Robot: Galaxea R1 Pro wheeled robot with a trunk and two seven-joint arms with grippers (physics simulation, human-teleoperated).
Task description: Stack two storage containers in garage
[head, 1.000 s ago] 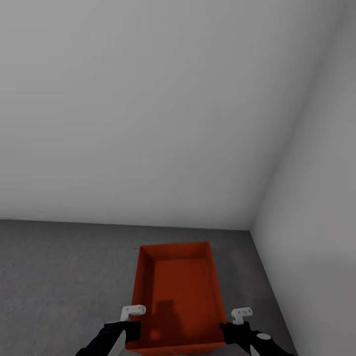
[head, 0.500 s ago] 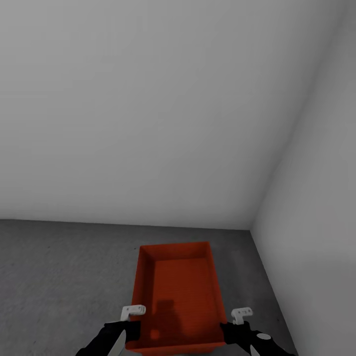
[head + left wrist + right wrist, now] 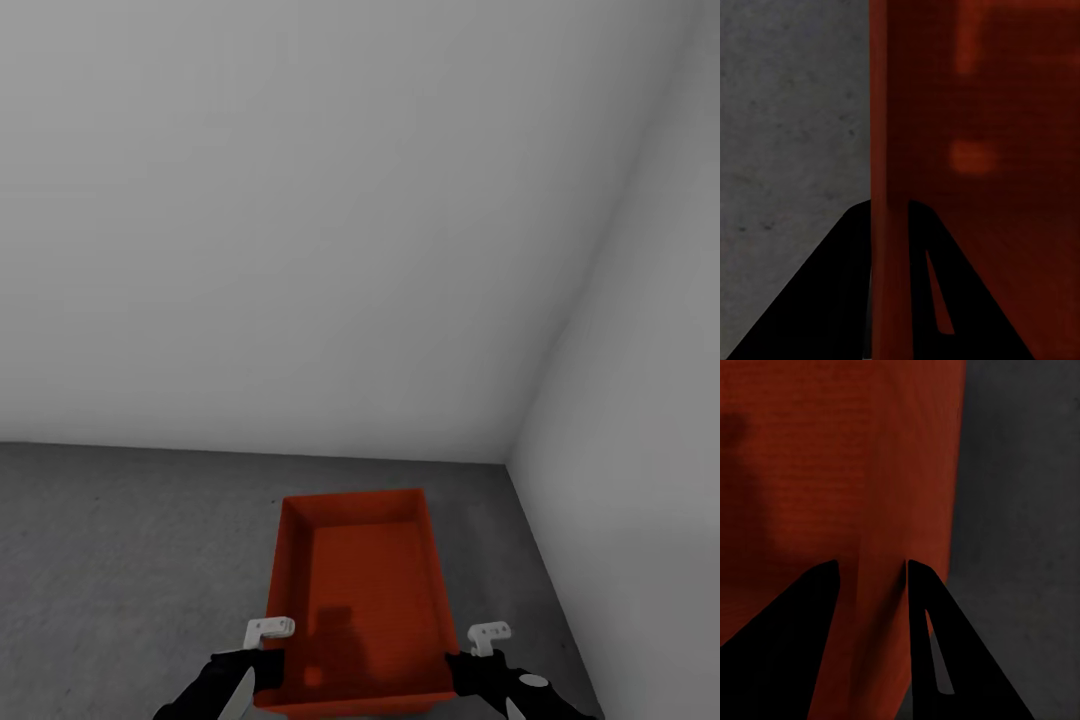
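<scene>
One red-orange open-top storage container (image 3: 360, 580) lies lengthwise in front of me over the garage's dark grey concrete floor (image 3: 120, 560), close to a corner. My left gripper (image 3: 262, 668) is shut on its left long wall near the near end. In the left wrist view that thin wall (image 3: 889, 112) runs between the left gripper (image 3: 886, 206) fingers. My right gripper (image 3: 462, 672) is shut on the right long wall, which passes between the right gripper (image 3: 871, 562) fingers. The bin's inside (image 3: 832, 457) is bare. I cannot tell whether the bin rests on the floor.
A plain white-grey back wall (image 3: 300, 250) rises just beyond the bin's far end. A side wall (image 3: 650, 450) stands close on the right. Open concrete floor stretches to the left of the bin.
</scene>
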